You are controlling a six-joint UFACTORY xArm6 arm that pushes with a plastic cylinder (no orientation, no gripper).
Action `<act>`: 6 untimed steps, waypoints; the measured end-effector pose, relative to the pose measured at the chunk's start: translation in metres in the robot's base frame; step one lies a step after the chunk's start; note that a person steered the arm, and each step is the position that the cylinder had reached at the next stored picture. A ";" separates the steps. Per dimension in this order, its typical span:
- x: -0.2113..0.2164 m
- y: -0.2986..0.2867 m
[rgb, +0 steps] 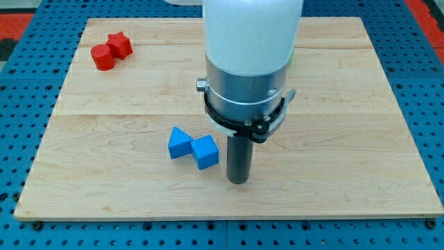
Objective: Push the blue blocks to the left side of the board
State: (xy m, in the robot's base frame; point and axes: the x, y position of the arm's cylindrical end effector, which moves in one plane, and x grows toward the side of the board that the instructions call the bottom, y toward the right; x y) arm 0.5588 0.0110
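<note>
No brand, label or writing can be read anywhere in the view.

The landmark is the dark rod, and my tip (238,180) rests on the pale wooden board (347,173) a little below its middle. There is no claw on this arm: the rod ends plain, so nothing opens or closes and nothing is held.

Just to the view's left of my tip sits the blue cube-shaped block (205,152), with a narrow gap between it and the rod. Touching that cube on its far side from the rod is the blue wedge-shaped block (180,143), so the two blue blocks form a pair to the left of my tip, near the board's middle and not at its left side.

Far up and to the left of the rod, near the board's top left corner, lie a red cylinder block (104,57) and a red star-shaped block (120,44), touching each other.

Directly above the rod, the white and grey arm body (250,62) covers the board's upper middle. A sliver of green (293,55) shows at its right edge; its shape cannot be made out. Around the board lies a blue perforated table surface (21,104).
</note>
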 end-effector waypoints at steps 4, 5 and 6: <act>0.017 -0.078; -0.005 -0.009; -0.024 -0.024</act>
